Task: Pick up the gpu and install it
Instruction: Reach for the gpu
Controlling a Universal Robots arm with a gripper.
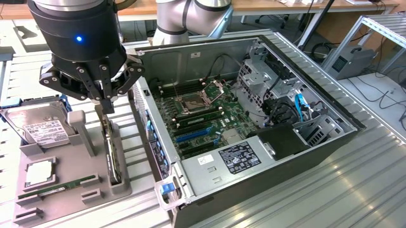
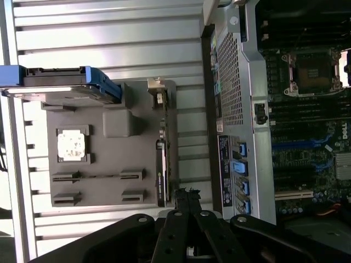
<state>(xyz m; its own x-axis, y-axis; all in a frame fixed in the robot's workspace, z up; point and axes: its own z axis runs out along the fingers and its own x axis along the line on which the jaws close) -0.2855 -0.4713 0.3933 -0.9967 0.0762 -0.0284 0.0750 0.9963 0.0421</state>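
The gpu (image 1: 113, 154) stands on edge in a slot of the grey holder tray (image 1: 73, 164) on the worktop (image 1: 355, 190) beside the open computer case (image 1: 254, 190), its top edge exposed for pinching, while the end effector (image 1: 106, 107) hovers just above one end, fingers pressed together, holding nothing.

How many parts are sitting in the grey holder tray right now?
4: gpu standing on edge beside the case; hard drive, processor and memory stick in a row alongside it. None looks hidden.
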